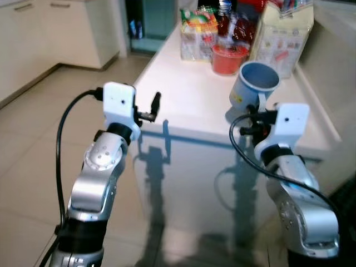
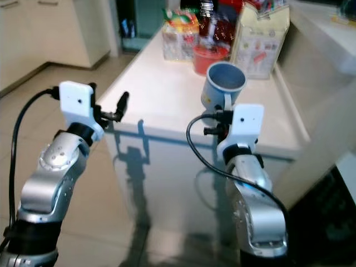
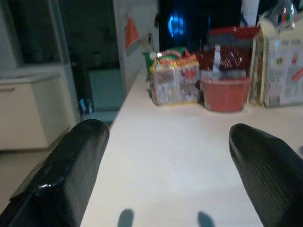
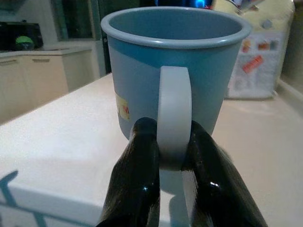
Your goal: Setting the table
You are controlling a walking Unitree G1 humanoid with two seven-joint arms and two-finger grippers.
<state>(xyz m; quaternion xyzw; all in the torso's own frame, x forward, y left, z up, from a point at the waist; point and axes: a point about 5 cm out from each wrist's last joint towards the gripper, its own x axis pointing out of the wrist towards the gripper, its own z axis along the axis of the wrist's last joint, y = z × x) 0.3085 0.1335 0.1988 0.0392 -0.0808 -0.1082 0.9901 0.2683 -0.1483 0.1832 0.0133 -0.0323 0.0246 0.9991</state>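
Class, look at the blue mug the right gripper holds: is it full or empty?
Empty: the blue mug, held by its handle in the right gripper, shows only bare inner wall.

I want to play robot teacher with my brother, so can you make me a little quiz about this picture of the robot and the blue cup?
1. True or false: the right gripper pinches the blue cup by its handle.
2. What is the left gripper doing? A) holding the red tub B) open and holding nothing C) pressing on the counter
3. Fill in: the red tub stands at the ____ end of the white counter, beside the snack packs.

Key: 1 true; 2 B; 3 far.
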